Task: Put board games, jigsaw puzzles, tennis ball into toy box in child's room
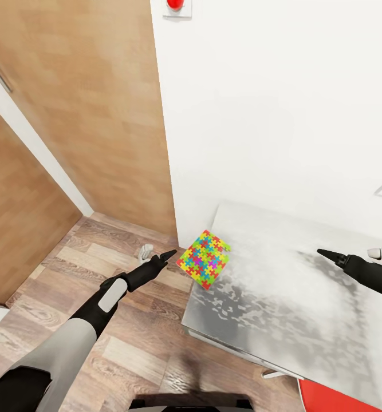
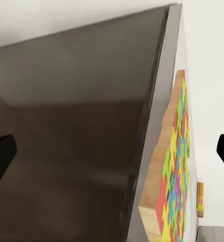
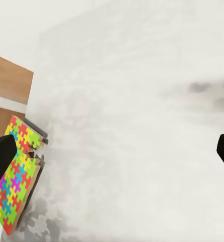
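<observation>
Both grippers stood open and empty; the flat multicoloured jigsaw puzzle (image 1: 204, 258) overhung the pale table (image 1: 282, 297) edge just ahead of the left gripper (image 1: 166, 254), well apart from the right gripper (image 1: 323, 252).

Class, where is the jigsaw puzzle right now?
In the head view, the jigsaw puzzle lies at the table's left edge, overhanging it slightly, just beyond the left claw.

- Light is bright and even throughout, with no visible lamp.
- The white wall (image 1: 282, 103) is nearly blown out and featureless.
- The table (image 1: 282, 297) shows mottled grey blotches, like a broken reflection, darkest toward the near left.
- The jigsaw puzzle (image 1: 204, 258) is vivid and sharp-edged, casting a thin shadow in the right wrist view.
- Both wrist views are soft and hazy.
</observation>
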